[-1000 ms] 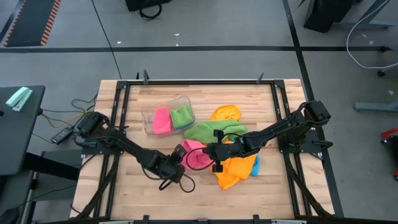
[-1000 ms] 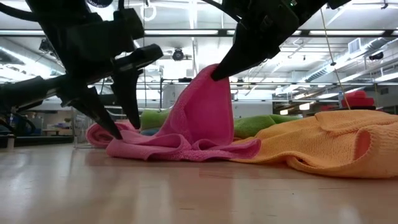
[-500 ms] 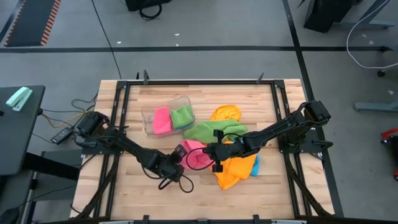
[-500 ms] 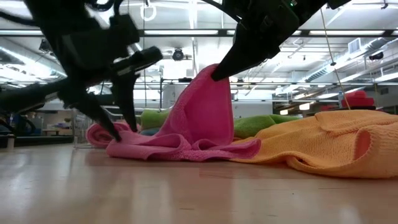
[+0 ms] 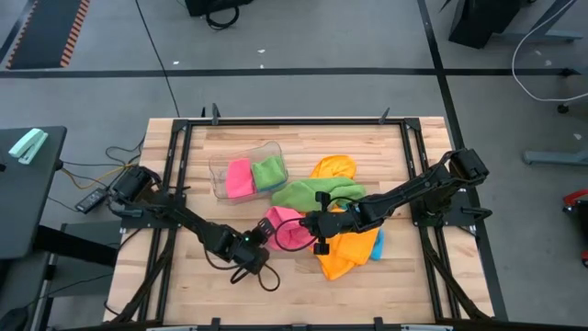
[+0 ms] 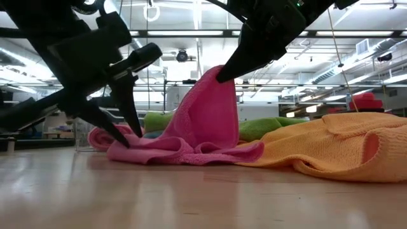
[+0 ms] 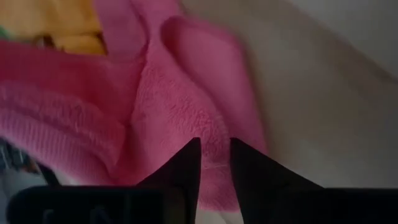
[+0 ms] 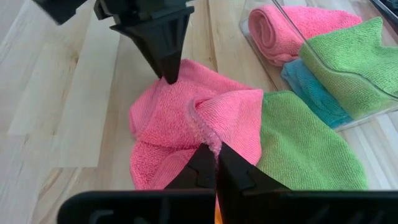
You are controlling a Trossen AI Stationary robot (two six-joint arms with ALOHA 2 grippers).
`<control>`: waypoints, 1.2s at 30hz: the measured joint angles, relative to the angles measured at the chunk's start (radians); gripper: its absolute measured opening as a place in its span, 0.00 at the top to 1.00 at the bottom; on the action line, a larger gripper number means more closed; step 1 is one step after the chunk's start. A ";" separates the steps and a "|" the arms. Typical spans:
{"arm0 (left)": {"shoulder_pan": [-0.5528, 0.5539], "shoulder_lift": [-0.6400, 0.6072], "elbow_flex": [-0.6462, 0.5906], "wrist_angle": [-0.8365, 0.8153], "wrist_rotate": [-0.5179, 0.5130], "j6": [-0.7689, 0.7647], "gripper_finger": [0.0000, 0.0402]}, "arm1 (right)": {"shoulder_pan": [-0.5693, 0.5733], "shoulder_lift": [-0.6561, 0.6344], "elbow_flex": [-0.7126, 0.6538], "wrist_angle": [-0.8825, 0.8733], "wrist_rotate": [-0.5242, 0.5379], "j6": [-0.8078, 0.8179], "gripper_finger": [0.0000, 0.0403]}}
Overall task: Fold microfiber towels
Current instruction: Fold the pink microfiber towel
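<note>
up close, the fuzzy pink terry towel [image 6: 203,121] peaks into a soft cone, right claw [image 8: 214,163] clamped on its ridge; left claw [image 7: 215,163] closes in on its 9 o'clock edge on the pale wooden bench [image 5: 386,285].

Robotics lab: framed workbench [image 5: 294,122], strip-lit ceiling [image 6: 191,32]

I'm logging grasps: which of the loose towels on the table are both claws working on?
The pink towel: the right claw pinches its raised middle and the left claw closes on its edge; the green and orange ones lie untouched.
</note>
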 joint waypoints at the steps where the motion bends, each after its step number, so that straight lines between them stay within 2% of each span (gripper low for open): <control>1: 0.004 0.000 0.000 -0.005 -0.006 -0.012 0.80 | 0.000 0.000 0.000 0.000 0.000 0.000 1.00; 9: 0.013 0.000 0.000 -0.012 -0.010 -0.142 0.97 | 0.000 0.000 0.000 0.000 0.000 0.001 1.00; 14: -0.006 -0.030 0.002 -0.019 -0.010 -0.217 0.98 | 0.001 0.000 0.000 -0.001 0.000 0.003 1.00; 23: -0.064 -0.228 0.003 -0.118 -0.011 -0.240 0.97 | 0.004 -0.005 0.000 0.001 0.000 -0.017 1.00; 31: -0.066 -0.383 0.003 -0.144 0.010 -0.428 0.95 | 0.025 -0.038 0.036 -0.040 -0.004 -0.053 1.00; 36: -0.067 -0.454 0.002 -0.232 0.042 -0.536 0.96 | 0.034 -0.078 0.050 -0.056 0.005 -0.075 1.00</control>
